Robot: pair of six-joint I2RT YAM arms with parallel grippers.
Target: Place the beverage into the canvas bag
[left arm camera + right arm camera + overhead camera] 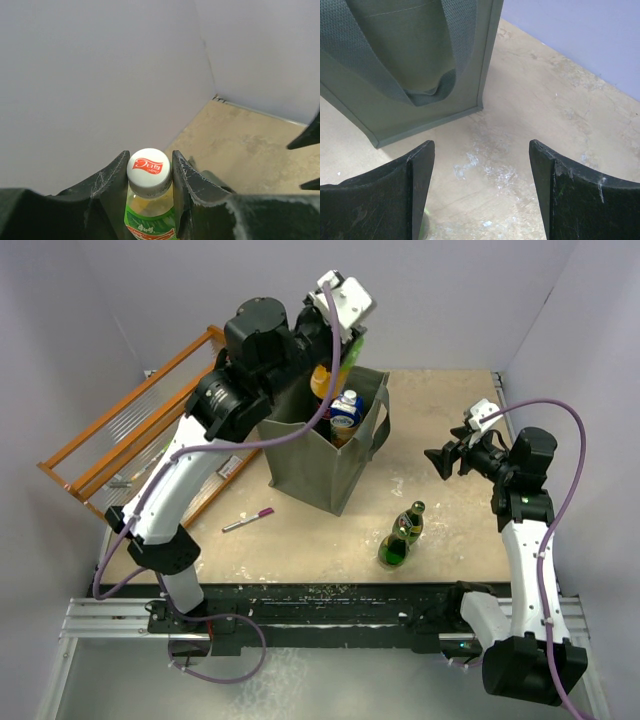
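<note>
The grey-green canvas bag (325,455) stands open at mid-table; its side and a handle show in the right wrist view (420,65). My left gripper (349,344) hangs over the bag's far rim. In the left wrist view it (148,172) is shut on the white cap of a yellow-green beverage bottle (149,212) with a green label. A blue-and-white bottle (345,410) sticks up in the bag's mouth. My right gripper (440,458) (481,145) is open and empty, right of the bag.
Two green glass bottles (410,523) (393,548) stand in front of the bag, toward my right arm. A pink-tipped pen (247,520) lies front left. An orange wooden rack (130,430) sits at the left edge. Walls close off the back and sides.
</note>
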